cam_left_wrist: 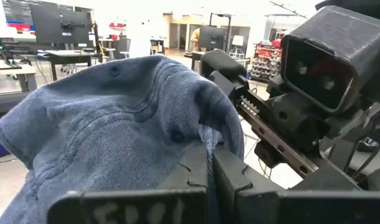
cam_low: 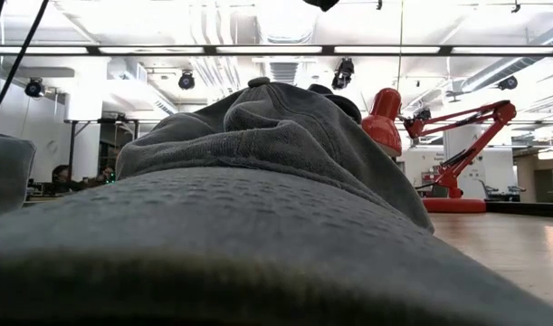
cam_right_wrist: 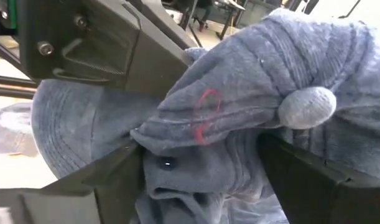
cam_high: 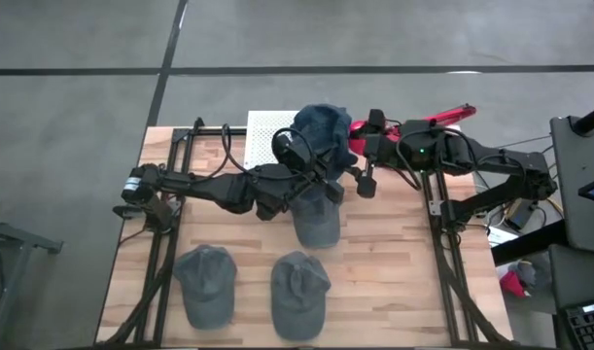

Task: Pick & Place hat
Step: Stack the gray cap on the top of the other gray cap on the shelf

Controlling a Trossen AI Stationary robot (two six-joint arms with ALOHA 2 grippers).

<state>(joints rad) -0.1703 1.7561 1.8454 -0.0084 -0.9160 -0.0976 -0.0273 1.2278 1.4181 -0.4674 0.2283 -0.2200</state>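
Both arms meet at the far middle of the table (cam_high: 394, 262), on one blue hat (cam_high: 321, 131) held up off the wood, above the white board (cam_high: 267, 131). Left gripper (cam_left_wrist: 209, 171): fingers (cam_left_wrist: 193, 171) pressed together with a fold of the hat's cloth pinched between them; the crown balloons out ahead of and above those fingers, so the hat hangs forward of the left grip. Right gripper (cam_right_wrist: 199, 177): fingers spread wide either side of bunched crown cloth, top button (cam_right_wrist: 306, 107) just past them; cloth touches both, but I can't tell if they're really clamping or only straddling it. So the hat sits between the two sets of fingers, left one clearly carrying it, right one coming at it from the opposite side. Looks like a handover or a two-arm reshaping; next move turns on who lets go, and the left is the sure hold. Three grey hats lie on the table nearer the camera: one (cam_high: 316, 219) right under the grippers, two (cam_high: 205, 282) (cam_high: 298, 290) at the near edge. Red lamp (cam_high: 447, 115) behind the right arm, its head close by the held hat.
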